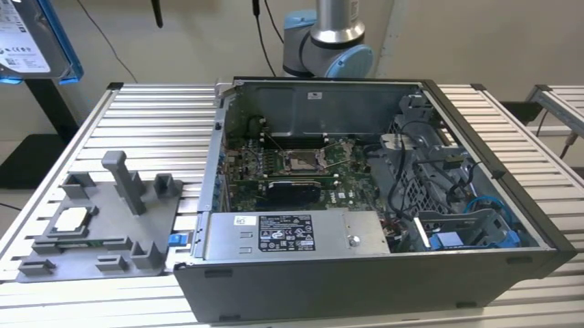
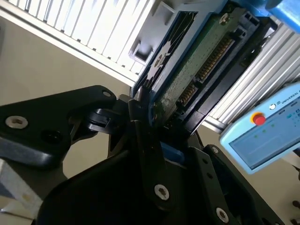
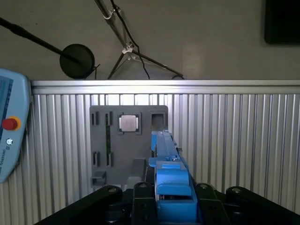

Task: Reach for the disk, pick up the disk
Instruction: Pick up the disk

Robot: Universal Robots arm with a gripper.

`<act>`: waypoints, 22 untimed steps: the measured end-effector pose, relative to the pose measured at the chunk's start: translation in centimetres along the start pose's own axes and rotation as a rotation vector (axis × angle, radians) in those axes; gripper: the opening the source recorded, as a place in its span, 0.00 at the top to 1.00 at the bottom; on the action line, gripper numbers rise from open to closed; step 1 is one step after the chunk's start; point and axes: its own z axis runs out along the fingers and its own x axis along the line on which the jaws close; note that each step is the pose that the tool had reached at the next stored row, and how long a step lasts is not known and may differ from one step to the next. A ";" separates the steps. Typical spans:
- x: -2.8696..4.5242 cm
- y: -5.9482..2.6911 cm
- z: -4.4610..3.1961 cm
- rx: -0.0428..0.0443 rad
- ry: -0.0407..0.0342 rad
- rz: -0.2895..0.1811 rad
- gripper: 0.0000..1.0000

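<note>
Disk [image 1: 32, 41]: silver, white-labelled, blue-framed

Slatted aluminium table [image 1: 137, 116] carries 2 things directly: a gray fixture plate [image 1: 100, 239] lying flat toward the exterior view's left, and an open computer case [image 1: 365, 287] just beside it on the exterior view's right, covering most of the top.

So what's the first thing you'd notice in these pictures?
The big open dark grey metal computer case sits in the middle of the exterior view, insides showing. The silver metal disk in its bright blue plastic carrier hangs high at the exterior view's left, clamped in the black end effector in the second wrist view. A small square silver chip rests on a grey plastic fixture beside the case.
</note>
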 end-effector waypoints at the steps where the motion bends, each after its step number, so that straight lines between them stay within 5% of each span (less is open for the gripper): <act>1: 0.00 0.00 0.00 0.0001 0.0000 0.000 1.00; 11: 0.00 -0.10 0.00 0.0001 0.0000 0.000 1.00; 22: -0.03 -1.79 0.04 0.0001 0.0000 0.000 1.00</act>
